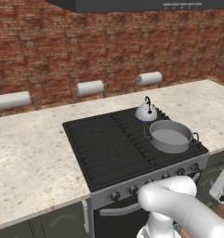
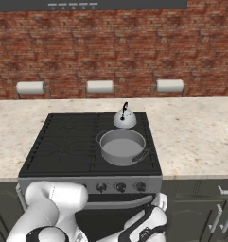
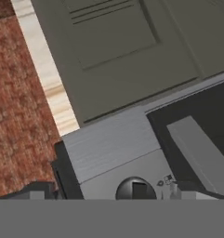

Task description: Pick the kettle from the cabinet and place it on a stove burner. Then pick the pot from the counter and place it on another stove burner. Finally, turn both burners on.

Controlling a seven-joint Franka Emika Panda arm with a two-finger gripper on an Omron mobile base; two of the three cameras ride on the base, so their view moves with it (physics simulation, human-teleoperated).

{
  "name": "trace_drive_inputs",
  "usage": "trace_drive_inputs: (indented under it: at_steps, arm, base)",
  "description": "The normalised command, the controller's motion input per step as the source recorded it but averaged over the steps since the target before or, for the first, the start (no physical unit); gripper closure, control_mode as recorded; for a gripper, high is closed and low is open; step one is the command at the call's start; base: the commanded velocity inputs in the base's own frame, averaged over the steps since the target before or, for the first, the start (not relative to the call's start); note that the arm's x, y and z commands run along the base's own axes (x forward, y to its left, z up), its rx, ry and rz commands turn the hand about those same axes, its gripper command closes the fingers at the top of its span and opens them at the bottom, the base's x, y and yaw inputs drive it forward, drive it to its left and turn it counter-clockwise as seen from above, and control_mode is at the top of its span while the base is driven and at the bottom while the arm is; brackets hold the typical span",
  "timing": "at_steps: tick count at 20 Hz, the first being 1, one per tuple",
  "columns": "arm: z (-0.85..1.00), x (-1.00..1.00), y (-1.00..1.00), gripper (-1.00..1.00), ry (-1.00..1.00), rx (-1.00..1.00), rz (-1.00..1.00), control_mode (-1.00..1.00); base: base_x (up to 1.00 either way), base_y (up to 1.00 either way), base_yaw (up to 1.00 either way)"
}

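Presently, kettle and pot each sit on a right-hand stove burner, kettle at 12 o'clock of the pot. Your end effector is spread wide, holding nothing, facing a knob. Next, you likely close on that knob and turn it.

Silvery kettle, grey pot, seemingly speckled counter

kettle: 1 | pot: 1 | padded stool backs: 3 (behind counter)

2 base views flanking stove
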Motion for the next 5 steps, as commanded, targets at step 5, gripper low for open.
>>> trace_drive_inputs:
  at_steps: [5]
  arm:
    - [0.01, -0.35, -0.24, -1.0, 0.0, 0.0, 0.0, -1.0]
  base:
    - [0.0, 0.0, 0.0]
